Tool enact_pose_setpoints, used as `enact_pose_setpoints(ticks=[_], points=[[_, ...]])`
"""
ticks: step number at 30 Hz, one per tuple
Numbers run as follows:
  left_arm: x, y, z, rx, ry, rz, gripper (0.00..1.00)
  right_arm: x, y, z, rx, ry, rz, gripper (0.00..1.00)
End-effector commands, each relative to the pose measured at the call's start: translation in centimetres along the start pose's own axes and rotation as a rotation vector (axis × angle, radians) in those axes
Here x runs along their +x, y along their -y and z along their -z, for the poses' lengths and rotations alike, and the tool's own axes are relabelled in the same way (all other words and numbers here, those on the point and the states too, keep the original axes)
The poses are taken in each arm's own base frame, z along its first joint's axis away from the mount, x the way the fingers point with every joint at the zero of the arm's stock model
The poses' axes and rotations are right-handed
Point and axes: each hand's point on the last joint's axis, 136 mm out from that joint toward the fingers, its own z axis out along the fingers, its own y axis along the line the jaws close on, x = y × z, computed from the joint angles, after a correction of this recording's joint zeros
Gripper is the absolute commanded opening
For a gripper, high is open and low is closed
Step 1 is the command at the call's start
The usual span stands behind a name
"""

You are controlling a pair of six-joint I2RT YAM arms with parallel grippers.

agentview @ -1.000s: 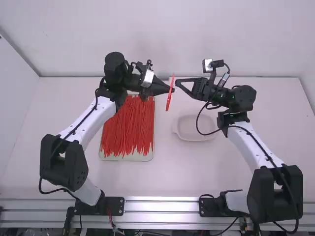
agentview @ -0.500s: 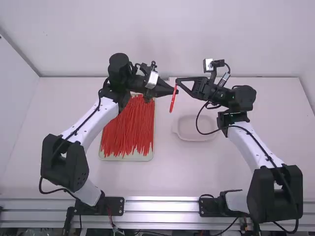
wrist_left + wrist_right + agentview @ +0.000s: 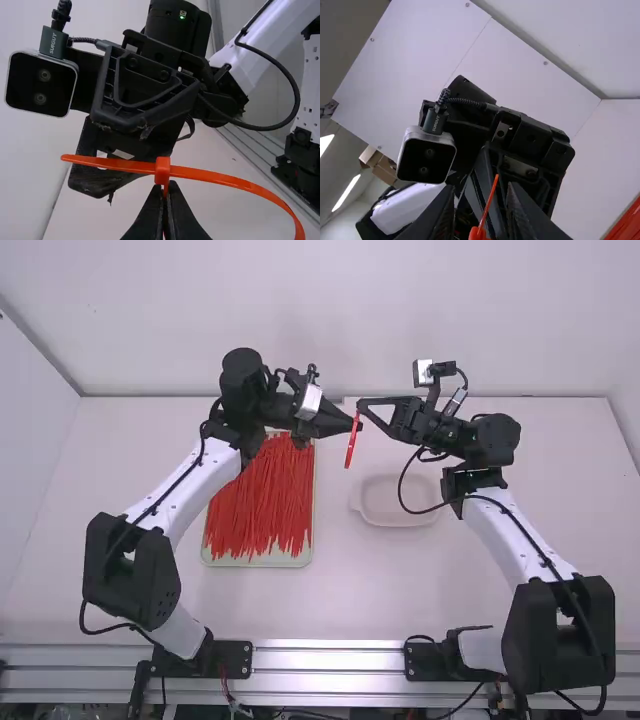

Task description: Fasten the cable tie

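Pinching cable tie (image 3: 215, 176), left hand (image 3: 164, 191), tail cropped

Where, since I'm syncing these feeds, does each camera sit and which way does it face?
High view: fixed above and behind the arms, looking down onto the white table; both arms show, left hand facing right hand.
Left wrist view: on the left wrist, facing the right hand; own fingers shut on the red cable tie.
Right wrist view: on the right wrist, facing the left hand; own fingers open around it.
Shared: all show the cable tie.
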Motion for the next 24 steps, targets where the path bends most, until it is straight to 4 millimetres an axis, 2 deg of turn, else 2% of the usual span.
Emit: enact_pose_setpoints(ticks=[1, 6, 11, 12, 13, 14, 24], points=[[-1.39, 0.05, -0.25, 0.004, 0.006, -0.039, 0.02, 0.13, 0.29, -0.06, 0.0, -0.001, -0.004, 0.28], [-1.44, 0.22, -0.53, 0.011, 0.009, -0.039, 0.02, 0.17, 0.29, -0.06, 0.0, -0.004, -0.004, 0.28], [-1.36, 0.21, -0.5, 0.011, 0.008, -0.031, 0.02, 0.18, 0.29, -0.06, 0.0, -0.004, -0.004, 0.19], [-1.35, 0.27, -0.6, 0.013, 0.008, -0.029, 0.02, 0.17, 0.29, -0.06, 0.0, -0.004, -0.004, 0.12], [-1.34, 0.27, -0.6, 0.013, 0.008, -0.028, 0.02, 0.17, 0.29, -0.06, 0.0, -0.004, -0.004, 0.11], [-1.28, 0.18, -0.42, 0.009, 0.006, -0.028, 0.02, 0.19, 0.28, -0.07, 0.0, -0.004, -0.004, 0.01], [-0.79, 0.37, -0.73, 0.011, 0.0, 0.027, 0.02, 0.23, 0.4, -0.01, 0.003, -0.008, 0.017, 0.0]])
